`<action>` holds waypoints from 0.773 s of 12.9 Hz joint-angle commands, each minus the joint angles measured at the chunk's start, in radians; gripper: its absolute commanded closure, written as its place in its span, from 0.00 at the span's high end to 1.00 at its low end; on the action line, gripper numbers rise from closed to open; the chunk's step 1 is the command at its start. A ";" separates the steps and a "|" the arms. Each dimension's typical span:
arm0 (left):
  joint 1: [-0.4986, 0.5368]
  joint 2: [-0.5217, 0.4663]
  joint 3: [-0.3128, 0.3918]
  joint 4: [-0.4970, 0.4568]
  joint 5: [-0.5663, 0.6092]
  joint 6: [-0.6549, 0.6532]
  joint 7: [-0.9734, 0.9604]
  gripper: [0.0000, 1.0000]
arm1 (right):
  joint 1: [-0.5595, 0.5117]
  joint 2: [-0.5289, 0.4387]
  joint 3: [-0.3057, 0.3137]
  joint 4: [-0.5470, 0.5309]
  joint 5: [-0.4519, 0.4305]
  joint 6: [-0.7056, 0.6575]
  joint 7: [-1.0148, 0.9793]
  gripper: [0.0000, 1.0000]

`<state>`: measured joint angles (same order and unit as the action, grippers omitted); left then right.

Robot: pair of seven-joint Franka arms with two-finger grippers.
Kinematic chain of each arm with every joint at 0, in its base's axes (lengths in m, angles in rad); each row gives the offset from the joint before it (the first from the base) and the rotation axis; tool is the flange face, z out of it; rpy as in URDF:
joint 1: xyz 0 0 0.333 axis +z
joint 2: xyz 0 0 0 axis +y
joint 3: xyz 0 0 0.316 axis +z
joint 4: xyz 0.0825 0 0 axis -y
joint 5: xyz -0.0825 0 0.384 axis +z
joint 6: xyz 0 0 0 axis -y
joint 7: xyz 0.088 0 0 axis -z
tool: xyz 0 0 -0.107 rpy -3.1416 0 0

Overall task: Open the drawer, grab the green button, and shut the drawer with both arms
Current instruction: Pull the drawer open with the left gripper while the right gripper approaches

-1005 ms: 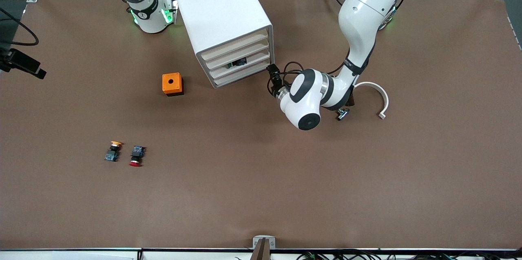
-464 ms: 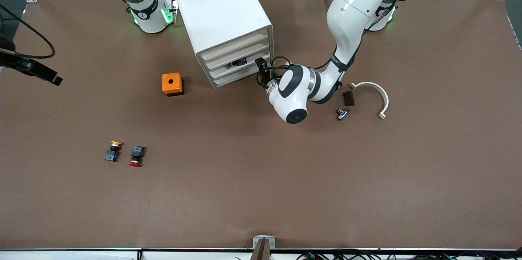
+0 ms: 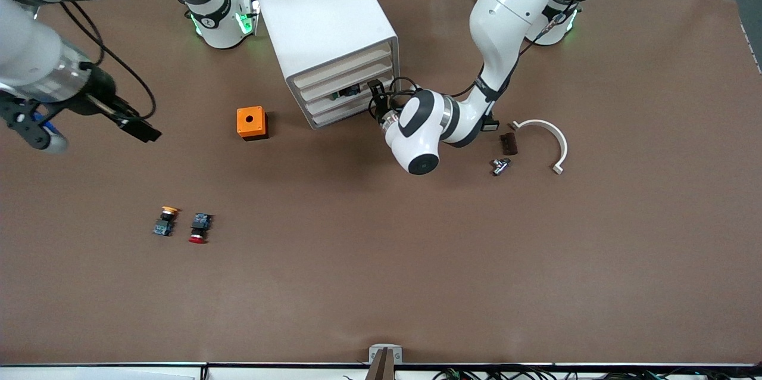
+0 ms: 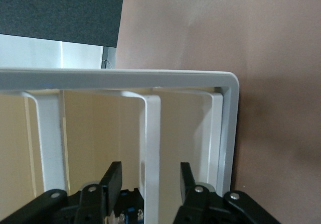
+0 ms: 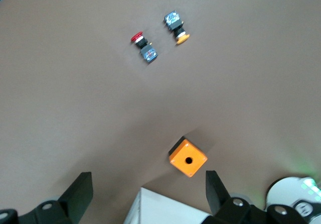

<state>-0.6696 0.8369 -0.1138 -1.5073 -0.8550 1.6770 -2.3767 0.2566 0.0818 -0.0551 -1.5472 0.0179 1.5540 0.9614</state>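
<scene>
The left gripper (image 4: 149, 181) sits at the bottom centre of the frame, its two black fingers (image 4: 113, 176) straddling a cream slat of the drawer (image 4: 152, 148) without visibly touching it. The white cabinet (image 4: 228, 118) frame crosses the middle of the frame, with brown table (image 4: 271, 48) filling the right side.

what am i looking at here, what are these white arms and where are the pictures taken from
Two white robot arms work at a table. The wide picture looks down from across the table; the other two come from cameras on the wrists. The left arm has its jaws open around a drawer front of the white cabinet. The right arm hangs over its end of the table, jaws open, empty. On the table lie an orange box, a red-capped button, an orange-capped button and a white curved piece.
</scene>
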 commanded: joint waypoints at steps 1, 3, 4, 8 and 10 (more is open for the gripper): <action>-0.008 0.011 -0.004 0.013 -0.022 -0.014 0.007 0.41 | 0.079 0.030 -0.008 0.001 0.002 0.040 0.182 0.99; -0.008 0.011 -0.006 0.015 -0.022 -0.013 0.031 0.23 | 0.127 0.056 -0.008 0.001 0.002 0.089 0.305 1.00; -0.008 0.011 -0.006 0.016 -0.022 -0.013 0.045 0.22 | 0.150 0.068 -0.008 0.001 0.002 0.109 0.353 1.00; 0.021 0.008 -0.003 0.021 -0.013 -0.013 0.085 0.00 | 0.251 0.131 -0.008 -0.001 0.002 0.178 0.535 1.00; 0.054 0.010 0.006 0.048 -0.009 -0.013 0.120 0.01 | 0.292 0.163 -0.008 -0.001 0.002 0.221 0.617 1.00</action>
<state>-0.6531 0.8416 -0.1104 -1.4998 -0.8556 1.6793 -2.3000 0.5120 0.2177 -0.0525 -1.5551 0.0179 1.7459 1.5053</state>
